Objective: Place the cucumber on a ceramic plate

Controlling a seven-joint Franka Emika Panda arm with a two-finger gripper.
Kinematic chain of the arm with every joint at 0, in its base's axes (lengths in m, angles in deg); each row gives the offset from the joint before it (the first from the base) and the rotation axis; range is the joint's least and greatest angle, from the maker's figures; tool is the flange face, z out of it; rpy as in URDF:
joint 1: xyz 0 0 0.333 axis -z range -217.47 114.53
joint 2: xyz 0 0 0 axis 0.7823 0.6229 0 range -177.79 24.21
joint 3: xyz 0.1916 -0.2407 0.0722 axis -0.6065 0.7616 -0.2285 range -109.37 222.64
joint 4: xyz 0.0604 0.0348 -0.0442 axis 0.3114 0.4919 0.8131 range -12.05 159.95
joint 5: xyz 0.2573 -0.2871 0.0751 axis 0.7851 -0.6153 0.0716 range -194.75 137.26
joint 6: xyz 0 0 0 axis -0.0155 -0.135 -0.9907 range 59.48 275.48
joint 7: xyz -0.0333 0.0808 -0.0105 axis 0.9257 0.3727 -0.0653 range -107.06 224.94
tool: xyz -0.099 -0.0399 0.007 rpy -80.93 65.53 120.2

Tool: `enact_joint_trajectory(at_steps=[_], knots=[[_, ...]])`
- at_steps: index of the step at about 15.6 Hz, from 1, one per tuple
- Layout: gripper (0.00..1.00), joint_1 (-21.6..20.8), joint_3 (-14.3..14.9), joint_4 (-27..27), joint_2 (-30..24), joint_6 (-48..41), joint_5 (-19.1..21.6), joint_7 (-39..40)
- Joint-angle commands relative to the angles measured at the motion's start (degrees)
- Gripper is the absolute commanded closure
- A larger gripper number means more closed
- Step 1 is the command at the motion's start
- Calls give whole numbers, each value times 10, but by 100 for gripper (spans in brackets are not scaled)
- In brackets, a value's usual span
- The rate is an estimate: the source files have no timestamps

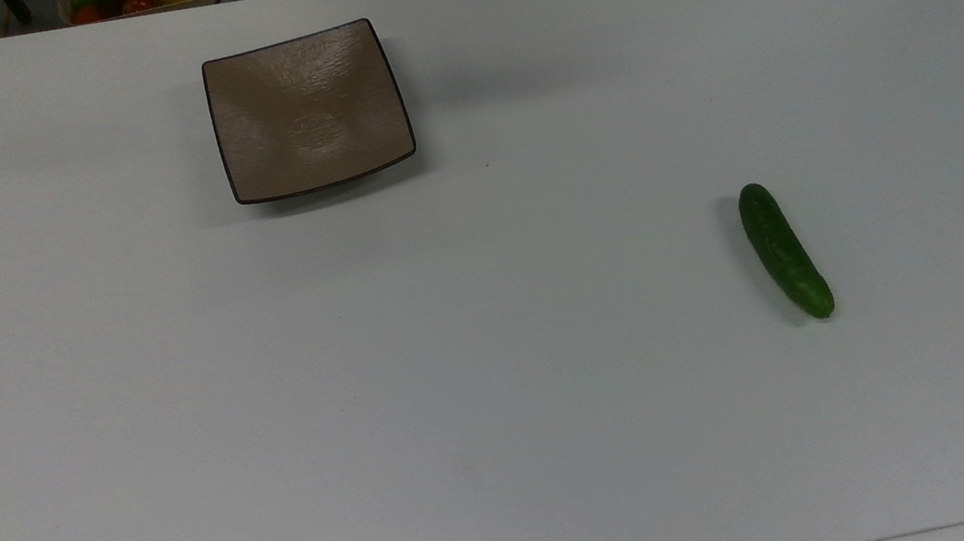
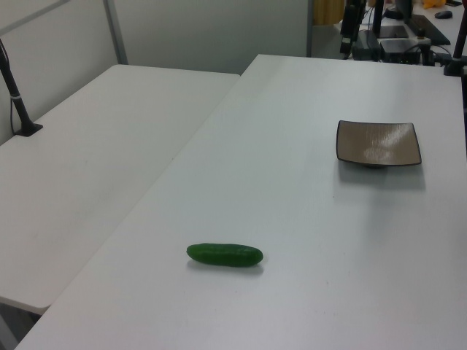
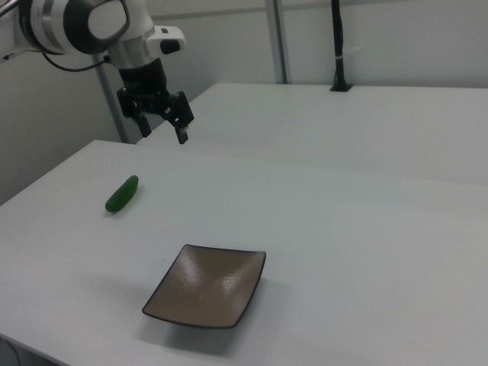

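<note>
In the top view, the cucumber lies flat on the white table, well apart from the empty plate, so nothing is delivered yet. The left view shows the cucumber near the table's front and the plate farther back. In the right view, the gripper hangs high above the table with fingers spread, holding nothing, probably readying an approach toward the cucumber.
</note>
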Motion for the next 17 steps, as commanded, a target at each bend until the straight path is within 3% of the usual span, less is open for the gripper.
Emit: enact_joint_trajectory(at_steps=[1,10,17], knots=[[0,0,3,10,-7,13,11,13],[0,-4,0,14,-5,13,12,-5],[0,-8,-21,16,11,7,11,-5]])
